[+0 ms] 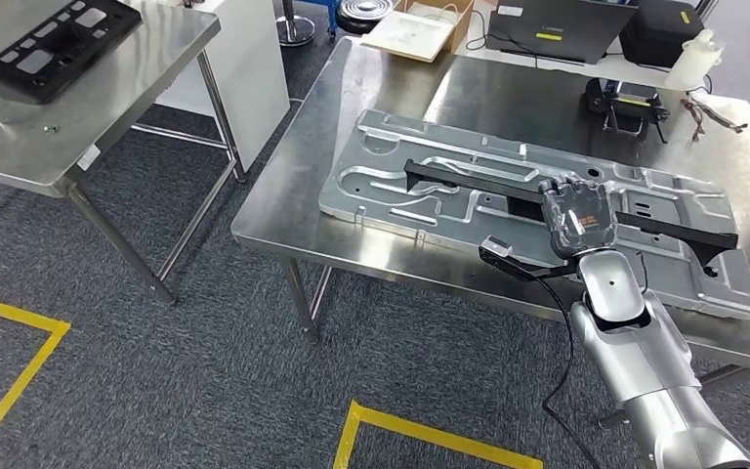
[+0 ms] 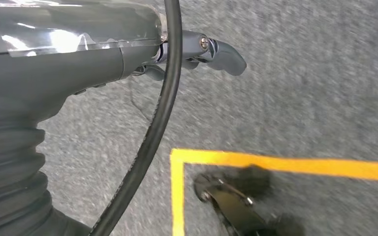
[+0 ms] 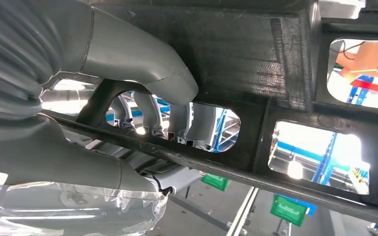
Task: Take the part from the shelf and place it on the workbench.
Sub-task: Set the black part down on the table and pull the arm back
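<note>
A long black part [image 1: 469, 181] is held up above a grey pressed-metal panel [image 1: 391, 195] on the steel workbench [image 1: 293, 195]. My right hand [image 1: 574, 215], wrapped in clear film, grips the part near its middle. The right wrist view is close on that black part [image 3: 256, 49]: my right hand [image 3: 142, 59] has its fingers [image 3: 177, 123] behind the part, seen through one of its openings, with the thumb on the other side. My left hand [image 2: 128, 49] hangs over the grey carpet and holds nothing, with one dark finger [image 2: 224, 55] sticking out.
At the back of the workbench stand a laptop [image 1: 557, 24], a black box [image 1: 659, 29], a white bottle [image 1: 693, 59], a small black device [image 1: 625, 103] and a cardboard box [image 1: 420, 29]. A second steel table [image 1: 107, 98] on the left carries a black panel [image 1: 54, 39]. Yellow tape [image 1: 10, 381] marks the carpet.
</note>
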### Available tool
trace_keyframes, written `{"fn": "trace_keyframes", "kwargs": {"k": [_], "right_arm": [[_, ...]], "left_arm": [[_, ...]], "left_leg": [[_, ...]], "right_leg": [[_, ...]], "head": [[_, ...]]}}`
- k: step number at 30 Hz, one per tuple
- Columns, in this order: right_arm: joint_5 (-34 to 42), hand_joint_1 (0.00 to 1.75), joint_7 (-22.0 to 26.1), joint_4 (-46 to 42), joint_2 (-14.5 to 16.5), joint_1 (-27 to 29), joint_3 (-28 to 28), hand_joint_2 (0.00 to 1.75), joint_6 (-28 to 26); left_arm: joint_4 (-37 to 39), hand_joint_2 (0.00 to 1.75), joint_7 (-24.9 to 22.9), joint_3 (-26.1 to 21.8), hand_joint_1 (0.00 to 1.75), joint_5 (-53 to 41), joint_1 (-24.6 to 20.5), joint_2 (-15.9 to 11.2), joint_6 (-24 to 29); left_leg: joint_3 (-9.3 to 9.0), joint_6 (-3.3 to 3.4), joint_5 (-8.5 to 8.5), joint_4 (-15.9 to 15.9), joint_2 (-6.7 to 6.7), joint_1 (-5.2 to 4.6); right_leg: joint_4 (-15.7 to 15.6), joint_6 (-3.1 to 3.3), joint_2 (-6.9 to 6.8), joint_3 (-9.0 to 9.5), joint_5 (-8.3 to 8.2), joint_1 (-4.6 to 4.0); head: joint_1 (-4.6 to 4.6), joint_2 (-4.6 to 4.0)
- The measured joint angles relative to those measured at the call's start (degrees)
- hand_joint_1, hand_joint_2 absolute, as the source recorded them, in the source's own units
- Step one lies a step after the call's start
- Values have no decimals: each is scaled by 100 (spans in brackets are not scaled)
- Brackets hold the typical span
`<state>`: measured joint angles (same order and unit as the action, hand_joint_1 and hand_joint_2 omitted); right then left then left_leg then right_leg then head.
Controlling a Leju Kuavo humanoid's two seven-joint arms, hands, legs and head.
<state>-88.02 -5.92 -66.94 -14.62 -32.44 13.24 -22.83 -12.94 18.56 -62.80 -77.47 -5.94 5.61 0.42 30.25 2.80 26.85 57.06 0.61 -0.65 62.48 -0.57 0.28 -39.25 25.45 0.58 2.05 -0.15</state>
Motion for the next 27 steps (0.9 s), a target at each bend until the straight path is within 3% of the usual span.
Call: {"fn": "trace_keyframes", "kwargs": {"k": [2,6,8,10,11,12,13,15,17,20,22,25,27], "right_arm": [[1,175,8,34,-4,-13,-20,175,-1],[1,175,13,61,-3,-42,-43,175,-3],[1,175,14,66,1,-51,-47,175,-3],[1,175,16,79,7,-49,-48,175,-2],[1,175,18,86,8,-40,-48,175,-1],[1,175,20,92,9,-31,-48,175,-1],[0,175,21,95,9,-24,-47,175,-1],[-1,175,22,99,10,-21,-47,175,-1],[0,175,26,111,14,-24,-48,175,-1],[2,175,40,122,15,-23,-51,175,-4],[7,175,44,123,14,-23,-58,175,-10],[21,175,44,139,13,-7,-74,175,-16],[28,175,46,156,13,35,-76,175,-17]], "left_arm": [[4,175,1,0,0,4,-10,6,-2],[4,175,2,-2,0,10,-36,-5,7],[2,175,4,-2,0,12,-50,-8,11],[2,175,3,-2,0,12,-44,-11,14],[2,175,3,-2,0,12,-37,-14,15],[2,175,2,-2,0,12,-29,-18,16],[2,175,1,-2,0,12,-23,-20,17],[2,175,1,-2,0,12,-12,-24,17],[2,175,1,-2,0,12,-7,-28,17],[2,175,1,-2,0,12,-11,-30,17],[2,175,4,-2,0,12,-19,-30,17],[2,175,7,-2,0,12,-32,-31,19],[2,175,8,-3,0,14,-25,-32,28]], "left_leg": [[-83,-54,107,7,9,-11],[-68,-174,178,248,0,-17],[259,-238,309,834,-14,20],[729,-307,577,1500,-21,70],[905,-338,669,1667,-23,92],[996,-363,650,1645,-25,111],[1001,-377,497,1442,-27,126],[871,-370,-117,702,-30,138],[760,-309,-479,203,-32,120],[675,-176,-465,98,-29,105],[553,-98,-435,39,-23,115],[406,-33,-319,9,-14,105],[293,-29,-223,11,-4,89]], "right_leg": [[-421,75,-3,101,-342,-52],[-527,183,1,258,-275,-25],[-556,231,-2,388,-197,-3],[-555,242,-4,496,-93,3],[-553,232,-1,560,-35,9],[-551,217,1,636,28,17],[-548,197,3,722,95,28],[-537,145,4,890,234,44],[-529,68,12,973,349,40],[-506,-42,13,1023,411,41],[-186,-81,2,887,416,59],[852,-119,-5,189,736,67],[1116,-118,-7,-158,908,68]], "head": [[-1,0],[0,0],[0,0],[0,0],[0,0],[0,0],[0,0],[-1,0],[-1,0],[-1,0],[-1,0],[-1,0],[0,0]]}}
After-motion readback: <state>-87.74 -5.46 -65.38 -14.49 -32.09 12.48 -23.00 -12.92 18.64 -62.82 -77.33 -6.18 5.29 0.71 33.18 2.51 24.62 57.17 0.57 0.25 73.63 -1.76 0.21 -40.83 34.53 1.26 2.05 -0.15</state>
